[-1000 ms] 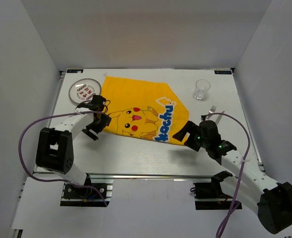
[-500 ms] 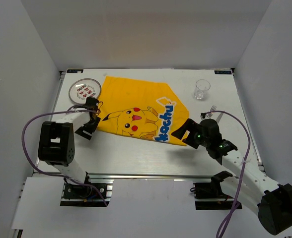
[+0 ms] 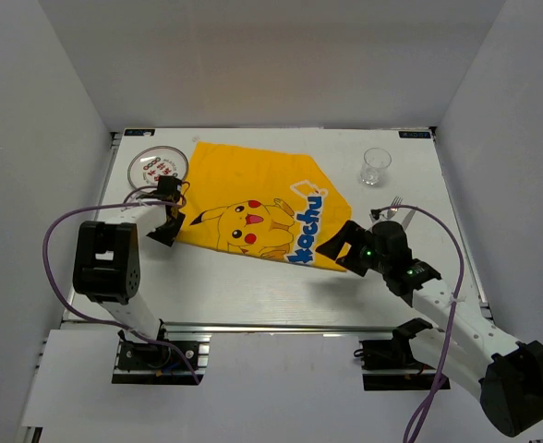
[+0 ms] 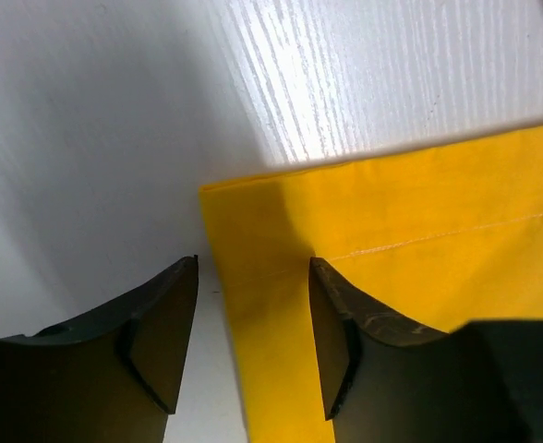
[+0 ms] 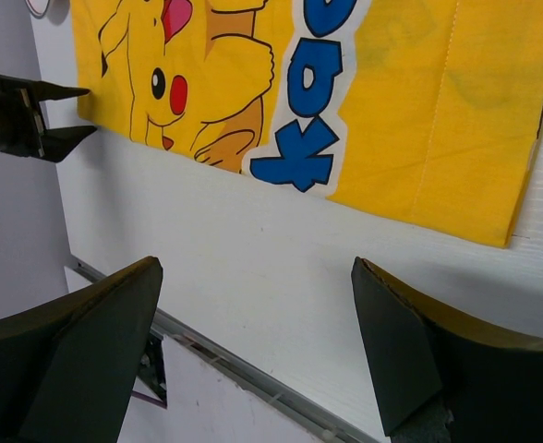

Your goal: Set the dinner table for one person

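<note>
Straddling a corner of the yellow cloth (image 4: 419, 231) — left gripper (image 4: 253, 268) part-open, nothing pinched yet.
Right gripper (image 5: 256, 268) gapes empty; a shallow bite may slip off the thin hem — bunching it.

Plain white back wall (image 3: 271, 55), left side panel (image 3: 31, 138) and right side panel (image 3: 521, 111) set at angles, space closed on three sides, evenly lit, soft shadows cast
</note>
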Robot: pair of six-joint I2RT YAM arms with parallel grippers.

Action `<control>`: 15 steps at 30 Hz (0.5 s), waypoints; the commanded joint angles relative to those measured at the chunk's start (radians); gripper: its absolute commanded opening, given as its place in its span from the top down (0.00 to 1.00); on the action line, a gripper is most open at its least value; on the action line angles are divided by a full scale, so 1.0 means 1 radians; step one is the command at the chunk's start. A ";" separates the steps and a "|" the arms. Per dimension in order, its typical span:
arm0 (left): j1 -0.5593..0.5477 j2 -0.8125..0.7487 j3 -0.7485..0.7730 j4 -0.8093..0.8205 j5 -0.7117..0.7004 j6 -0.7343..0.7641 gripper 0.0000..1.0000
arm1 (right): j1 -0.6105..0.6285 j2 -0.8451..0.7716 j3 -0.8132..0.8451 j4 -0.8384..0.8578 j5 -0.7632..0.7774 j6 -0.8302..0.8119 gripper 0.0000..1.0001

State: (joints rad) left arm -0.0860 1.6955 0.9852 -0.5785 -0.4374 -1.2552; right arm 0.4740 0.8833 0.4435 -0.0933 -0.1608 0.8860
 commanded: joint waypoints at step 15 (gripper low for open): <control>0.014 -0.063 -0.036 0.031 0.068 0.011 1.00 | 0.040 -0.032 -0.046 -0.037 0.139 0.359 0.11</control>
State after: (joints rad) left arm -0.0750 1.6993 0.9752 -0.5350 -0.3939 -1.2552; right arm 0.5007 0.8776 0.4370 -0.1066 -0.1150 1.0332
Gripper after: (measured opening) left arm 0.020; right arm 0.889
